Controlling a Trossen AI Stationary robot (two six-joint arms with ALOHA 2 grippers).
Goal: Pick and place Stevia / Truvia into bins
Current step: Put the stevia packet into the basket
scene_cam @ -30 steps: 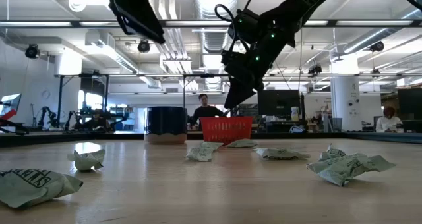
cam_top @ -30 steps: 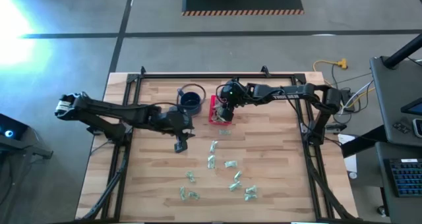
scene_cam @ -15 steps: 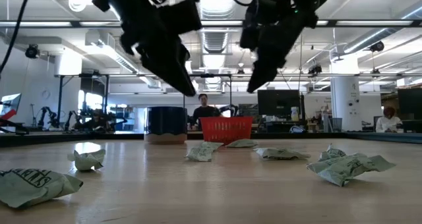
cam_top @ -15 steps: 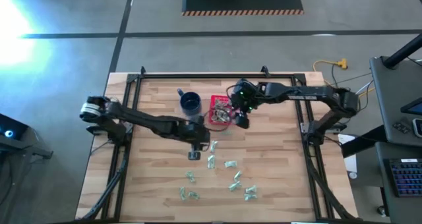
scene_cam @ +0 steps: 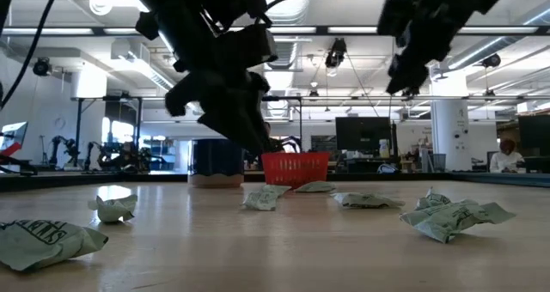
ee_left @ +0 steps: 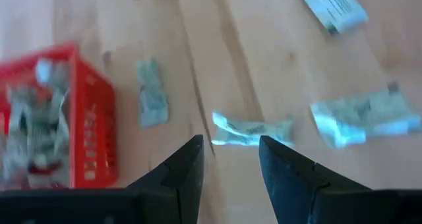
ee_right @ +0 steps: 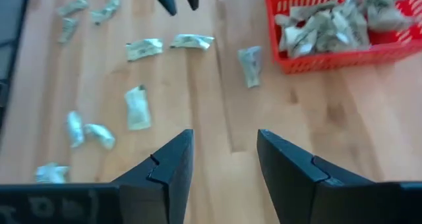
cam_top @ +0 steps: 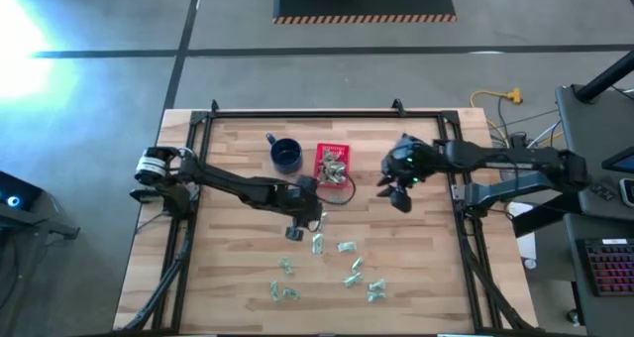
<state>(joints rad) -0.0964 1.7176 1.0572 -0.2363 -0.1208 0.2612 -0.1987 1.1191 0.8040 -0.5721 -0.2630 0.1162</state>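
Several pale green-and-white Stevia sachets (cam_top: pixel 347 246) lie flat on the wooden table, toward its near side. The red basket (cam_top: pixel 332 164) stands at the far middle with more sachets (ee_right: pixel 330 26) inside it. My left gripper (ee_left: pixel 231 151) is open and slants down just short of one sachet (ee_left: pixel 250 128), with nothing between its fingers; in the high view this gripper (cam_top: pixel 300 228) is near the table's centre. My right gripper (ee_right: pixel 224 151) is open and empty; seen from above, the right gripper (cam_top: pixel 396 193) hangs in the air to the right of the basket.
A dark blue mug (cam_top: pixel 285 156) stands just left of the basket. One sachet (ee_left: pixel 151 102) lies on the table beside the basket's near wall. Bare wood stretches along the table's left and right sides. People and workstations show in the room beyond the far edge.
My left gripper has gone down and toward the table's right, rolling as it went, to just short of a sachet near the centre. My right gripper has left the spot over the red basket, rising and drawing back toward the table's right edge.
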